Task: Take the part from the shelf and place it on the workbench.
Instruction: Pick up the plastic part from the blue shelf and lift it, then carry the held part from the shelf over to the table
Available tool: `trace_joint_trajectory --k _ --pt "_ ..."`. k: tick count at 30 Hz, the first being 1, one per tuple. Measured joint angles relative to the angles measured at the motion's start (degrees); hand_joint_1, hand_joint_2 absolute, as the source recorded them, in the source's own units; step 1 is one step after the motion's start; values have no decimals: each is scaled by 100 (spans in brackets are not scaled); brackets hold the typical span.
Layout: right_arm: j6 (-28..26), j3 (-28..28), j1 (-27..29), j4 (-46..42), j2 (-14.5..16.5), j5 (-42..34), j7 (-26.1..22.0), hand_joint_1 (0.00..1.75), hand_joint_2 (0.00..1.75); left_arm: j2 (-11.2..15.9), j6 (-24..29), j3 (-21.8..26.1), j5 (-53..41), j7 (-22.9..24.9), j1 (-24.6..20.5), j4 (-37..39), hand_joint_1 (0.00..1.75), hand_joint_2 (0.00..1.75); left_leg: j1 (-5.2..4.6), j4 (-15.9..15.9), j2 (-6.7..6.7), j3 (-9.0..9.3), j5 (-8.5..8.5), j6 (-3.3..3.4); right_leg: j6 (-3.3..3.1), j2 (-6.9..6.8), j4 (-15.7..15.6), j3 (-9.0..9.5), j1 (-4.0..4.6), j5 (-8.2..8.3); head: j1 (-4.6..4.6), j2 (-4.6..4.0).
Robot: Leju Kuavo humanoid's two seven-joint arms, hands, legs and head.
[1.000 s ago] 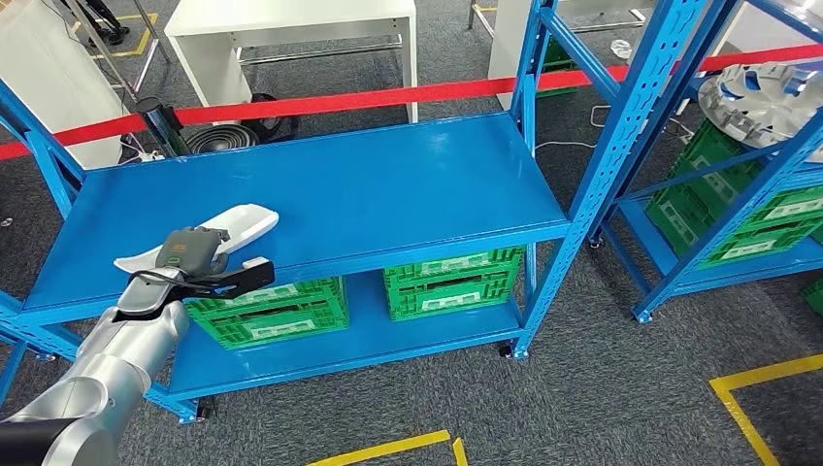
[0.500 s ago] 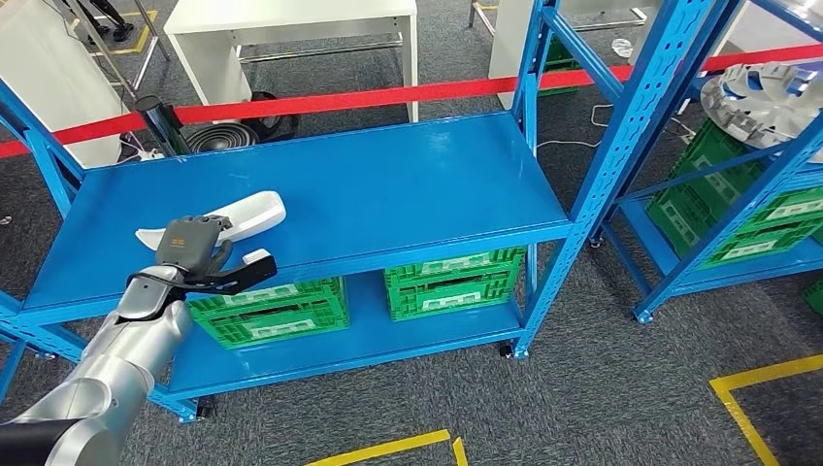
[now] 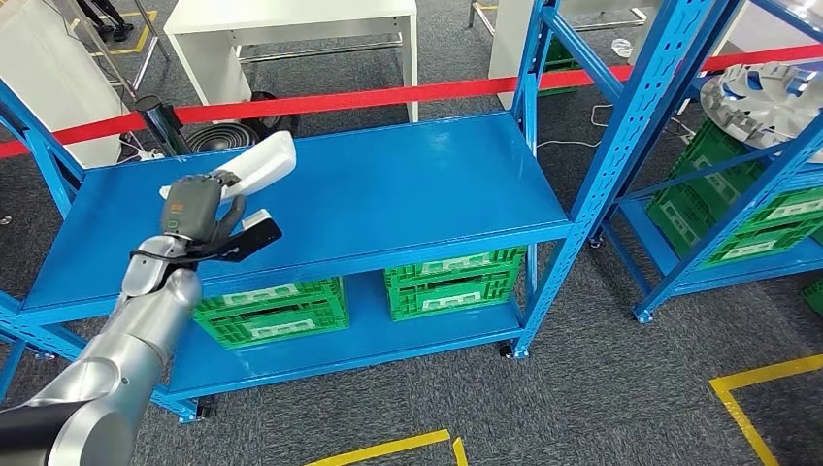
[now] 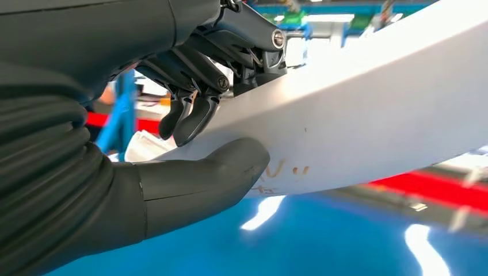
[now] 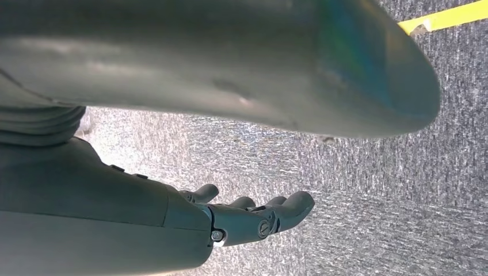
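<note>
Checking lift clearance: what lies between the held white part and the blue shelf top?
Nothing: in the left wrist view, the white part, gripped by the left hand, hangs over bare blue shelf top.

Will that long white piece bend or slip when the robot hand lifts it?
Probably stiff: the white part keeps its curve though the left hand holds one end. Its smooth, glossy surface might be slippery. It seems light, since the thumb and fingers hold it alone.

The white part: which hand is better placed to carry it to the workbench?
The left hand: it already grips the white part above the blue shelf. The right hand hangs over the floor, holding nothing.
</note>
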Motion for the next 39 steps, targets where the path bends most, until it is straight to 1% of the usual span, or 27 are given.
trace_joint_trajectory --k 5,9,11,13,14,15,16,17,18,19,20,21,22,23,24,25,27,29,30,31,33,34,35,36,37,38,39 --pt "0 -1 1 0 -1 -18 -25 0 0 -95 -367 -13 165 -172 -457 -299 145 175 0 1 0 0 0 0 0 4 0 -1 0 1 0 0" --pt "1 -2 0 0 0 -51 -44 0 0 -150 -689 -122 270 -160 -779 -534 145 175 0 2 0 0 0 0 0 2 0 -1 0 1 0 0" --pt "-2 -10 0 0 7 -85 -58 0 0 -172 -865 -211 391 -124 -949 -629 145 175 -11 17 -1 -6 -7 41 32 1 -26 5 -18 17 -3 0" --pt "-9 -23 -3 0 20 -114 -80 0 0 -195 -1021 -307 538 -103 -1137 -729 145 175 -2 -74 8 39 46 112 80 -3 -76 30 -26 45 -11 0" --pt "-14 -29 -7 0 23 -123 -89 0 0 -214 -1088 -361 609 -99 -1236 -769 145 175 19 -165 17 84 96 144 92 -5 -42 15 -18 12 -13 0" --pt "-16 -33 -10 0 25 -128 -94 0 0 -233 -1150 -411 677 -100 -1329 -798 145 175 43 -247 32 127 143 167 105 -7 89 -46 -11 -73 -5 0" --pt "-16 -36 -10 0 24 -133 -96 0 0 -250 -1210 -462 745 -101 -1406 -817 145 175 68 -298 50 158 173 178 120 -11 352 -175 -19 -216 6 0" --pt "-14 -39 -8 0 24 -138 -97 0 0 -258 -1275 -512 816 -103 -1463 -826 145 175 75 -312 59 164 179 189 145 -11 711 -354 -34 -390 15 0" --pt "-11 -41 -3 0 24 -145 -97 0 0 -262 -1343 -563 885 -107 -1490 -834 145 175 84 -307 68 161 177 182 178 -13 1077 -536 -63 -527 24 0" --pt "-9 -44 2 0 24 -151 -97 0 0 -265 -1402 -612 947 -109 -1497 -838 145 175 99 -292 72 155 168 166 216 -15 1335 -672 -99 -588 26 0" --pt "-8 -47 4 0 23 -159 -97 0 0 -267 -1453 -661 1005 -109 -1499 -840 145 175 126 -264 73 148 151 134 258 -17 1390 -709 -134 -544 27 0" --pt "-8 -49 3 0 21 -164 -97 0 0 -268 -1493 -709 1063 -107 -1505 -840 145 175 166 -218 72 137 123 85 305 -23 1224 -634 -172 -406 28 0" --pt "-8 -49 2 0 19 -167 -97 0 0 -269 -1520 -751 1117 -101 -1518 -841 145 175 213 -141 72 120 78 17 364 -36 873 -466 -219 -226 29 0" --pt "-4 -49 -2 4 28 -168 -96 0 0 -271 -1537 -793 1162 -94 -1540 -843 145 175 243 -55 68 85 27 -57 418 -30 576 -314 -246 -118 43 0" --pt "-2 -49 -4 9 39 -168 -96 0 0 -271 -1553 -828 1194 -84 -1565 -846 145 175 258 49 62 38 -29 -128 418 -14 359 -210 -266 -58 59 0" --pt "2 -50 -6 14 46 -169 -94 0 0 -269 -1563 -858 1212 -80 -1589 -852 145 175 256 127 53 -7 -66 -187 385 1 270 -175 -273 -62 65 0" --pt "4 -51 -13 20 50 -169 -93 0 0 -267 -1571 -910 1228 -71 -1618 -860 145 175 242 171 33 -55 -81 -254 231 29 331 -224 -260 -100 47 0" --pt "3 -51 -22 20 46 -168 -98 0 0 -255 -1565 -980 1234 -34 -1628 -856 145 175 253 192 30 -77 -116 -284 130 30 345 -241 -251 -86 4 0" --pt "3 -51 -25 20 46 -168 -101 0 0 -247 -1558 -1015 1233 -11 -1631 -853 145 175 254 321 33 -133 -213 -286 91 34 339 -244 -246 -74 -16 0" --pt "3 -52 -25 20 46 -168 -102 0 0 -240 -1549 -1052 1232 12 -1633 -849 145 175 245 569 36 -241 -369 -280 59 37 328 -247 -236 -61 -41 0" --pt "2 -53 -24 20 46 -168 -103 0 0 -237 -1536 -1108 1232 35 -1626 -838 145 175 211 1307 35 -563 -741 -249 12 41 308 -259 -197 -36 -79 0" --pt "1 -54 -24 20 46 -168 -103 0 0 -237 -1534 -1135 1233 44 -1615 -832 145 175 191 1608 34 -693 -848 -224 -6 40 303 -268 -173 -24 -90 0" --pt "1 -54 -23 20 46 -168 -103 0 0 -236 -1534 -1154 1233 50 -1603 -827 145 175 169 1736 34 -741 -856 -188 -22 40 301 -279 -147 -12 -93 0" --pt "1 -54 -23 20 46 -168 -103 0 0 -236 -1534 -1169 1233 54 -1595 -825 145 175 144 1650 33 -684 -764 -137 -34 39 300 -288 -122 -1 -94 0" --pt "1 -54 -24 20 46 -169 -103 0 0 -238 -1534 -1183 1237 55 -1595 -826 145 175 112 1365 31 -523 -601 -74 -41 40 298 -293 -99 10 -96 0" --pt "1 -54 -24 20 51 -169 -103 0 0 -241 -1534 -1196 1242 55 -1608 -828 145 175 73 978 30 -319 -454 1 -43 39 295 -297 -84 24 -96 0" --pt "1 -54 -25 20 58 -170 -103 0 0 -250 -1534 -1214 1250 54 -1625 -830 145 175 38 635 36 -141 -347 61 -30 39 289 -301 -67 42 -94 0"
